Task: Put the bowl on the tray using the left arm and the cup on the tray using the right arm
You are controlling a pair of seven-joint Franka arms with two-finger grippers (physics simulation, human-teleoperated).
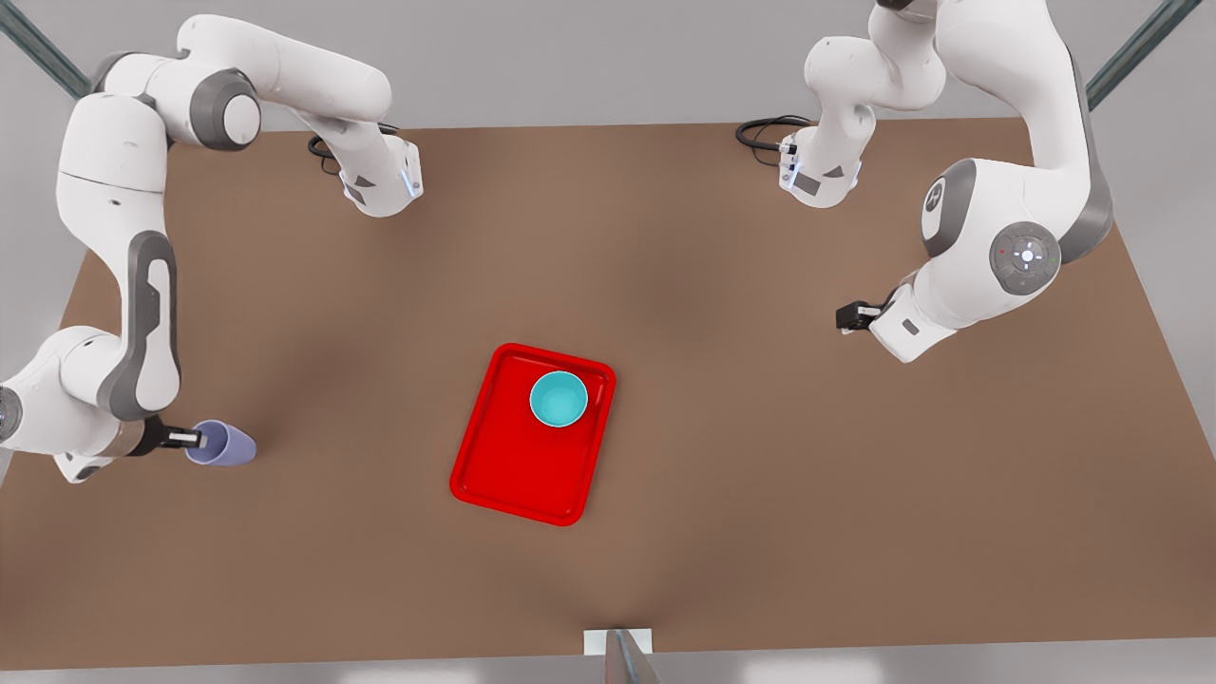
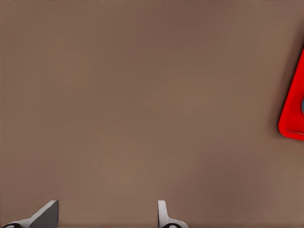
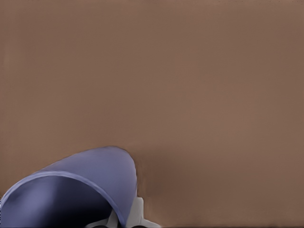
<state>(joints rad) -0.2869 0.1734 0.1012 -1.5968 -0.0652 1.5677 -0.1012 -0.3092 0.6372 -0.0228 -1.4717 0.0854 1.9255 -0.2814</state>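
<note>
Even, soft light — faint blurry shadows on the table.

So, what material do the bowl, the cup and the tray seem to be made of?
All three look like plain moulded plastic, though a render leaves this open. The bowl is smooth matte teal. The cup is thin-walled pale lavender. The tray is glossy red with rounded corners and a low rim.

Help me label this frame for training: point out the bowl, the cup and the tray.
bowl [image 1: 559, 400]: front view, inner bottom.
cup [image 1: 228, 445]: front view, side wall.
tray [image 1: 513, 475]: front view, bare floor.
</note>
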